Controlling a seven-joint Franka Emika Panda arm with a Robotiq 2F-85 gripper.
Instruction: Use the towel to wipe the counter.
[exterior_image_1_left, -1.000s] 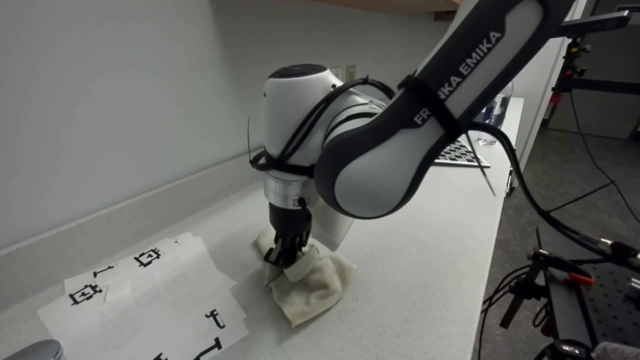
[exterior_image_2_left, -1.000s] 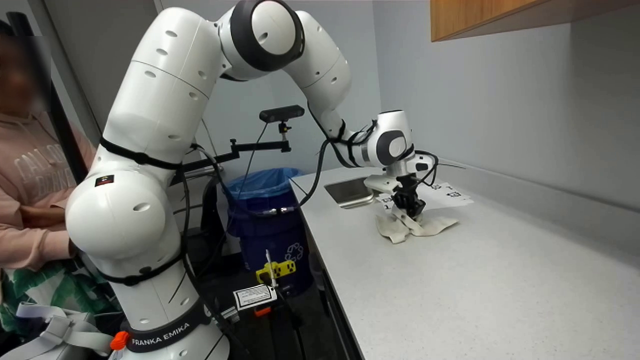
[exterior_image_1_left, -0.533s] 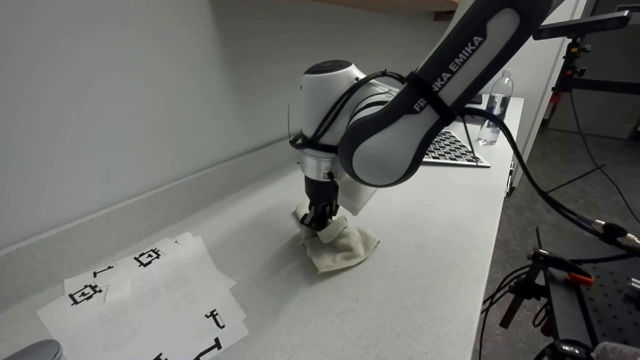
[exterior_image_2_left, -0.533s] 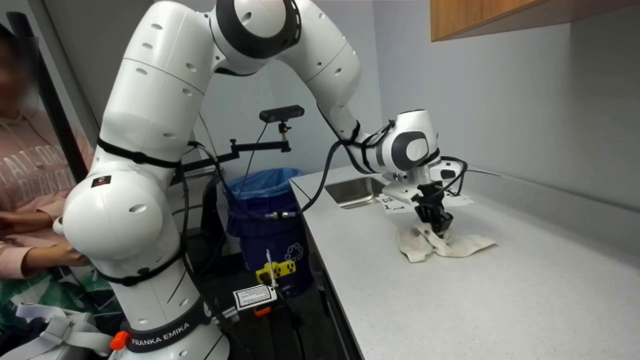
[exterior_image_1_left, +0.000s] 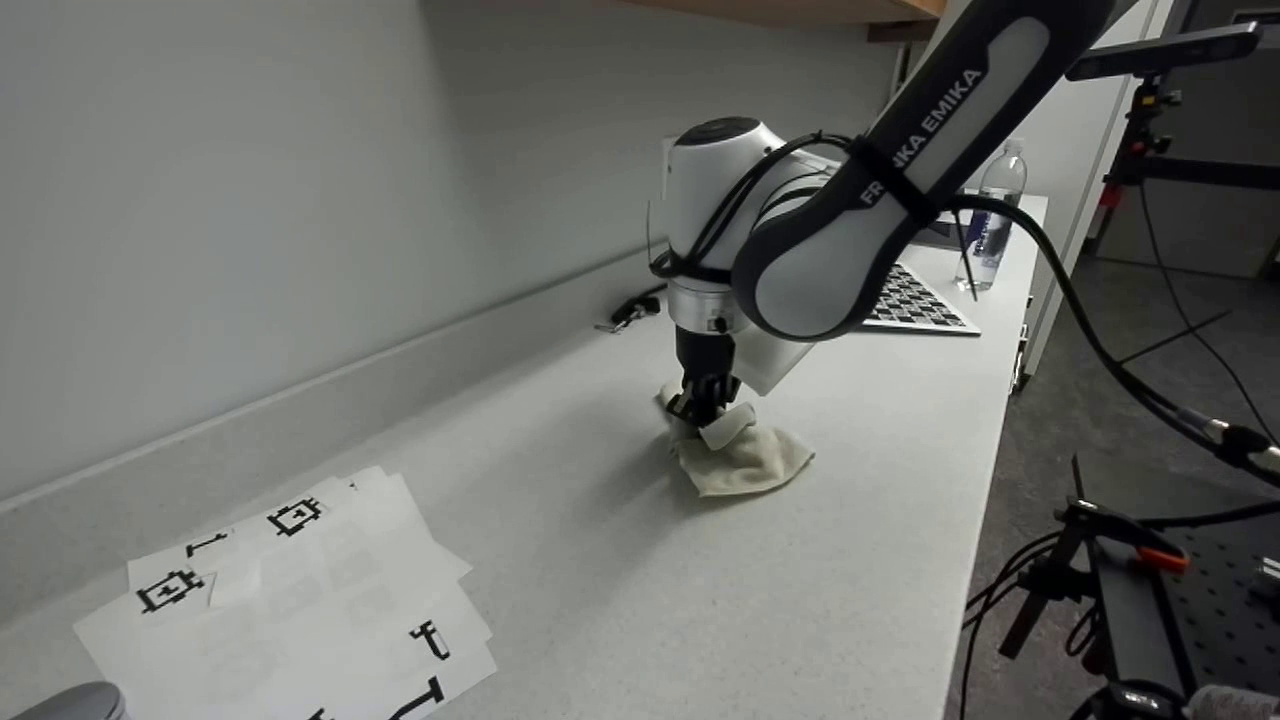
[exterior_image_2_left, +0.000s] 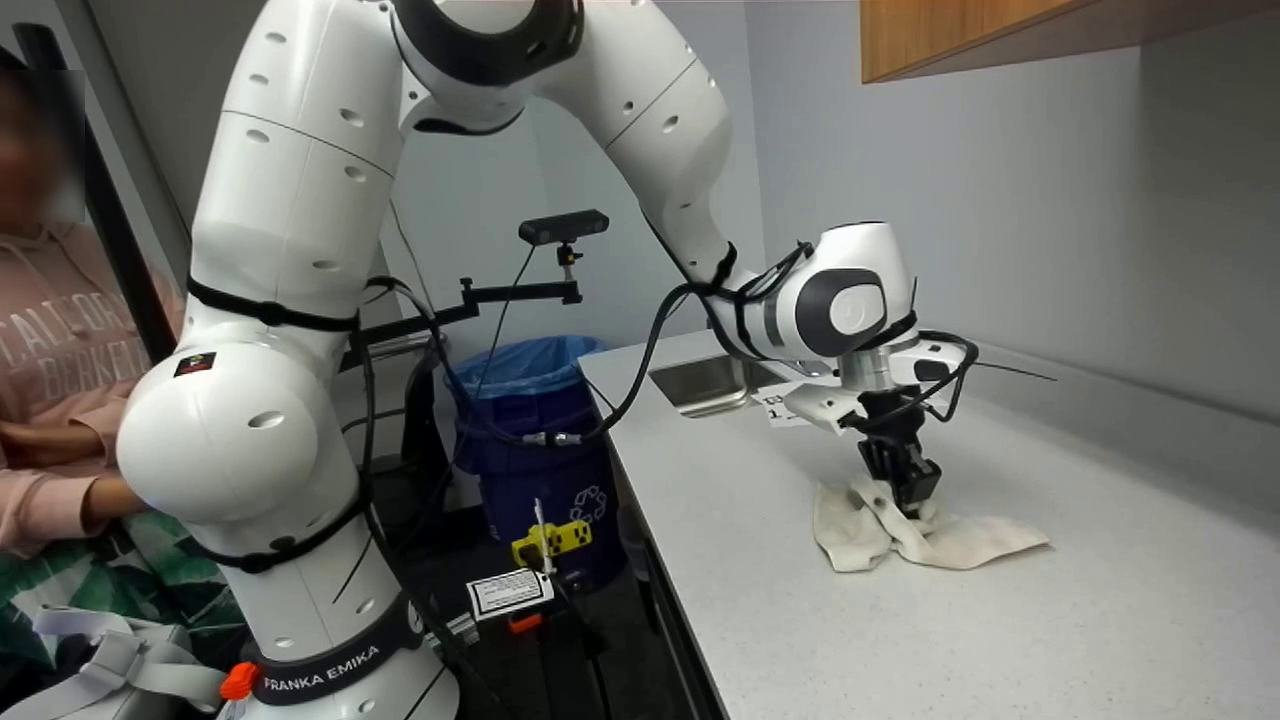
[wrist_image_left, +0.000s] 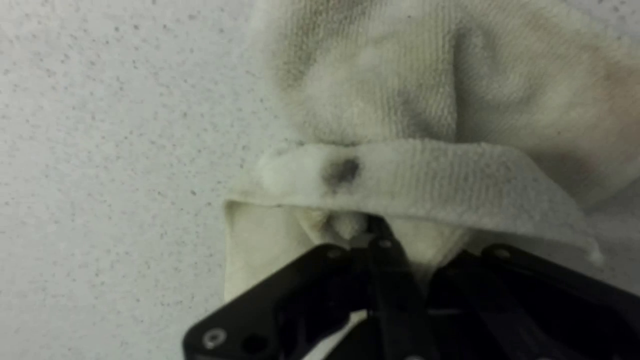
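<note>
And here, up close in an exterior view, shows marked paper sheets (exterior_image_1_left: 325, 605) at eight o'clock from the towel (exterior_image_1_left: 750, 465)! Clamps that towel by its folds in the gripper (exterior_image_1_left: 704, 412), right down on the counter (exterior_image_1_left: 600, 600). Farther back, has a checkered board (exterior_image_1_left: 915, 305) and an upright bottle (exterior_image_1_left: 988, 240), both around half past one.

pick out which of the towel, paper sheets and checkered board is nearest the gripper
The cream towel: the gripper is shut on it. The paper sheets and the checkered board lie apart from the gripper, farther off.
</note>
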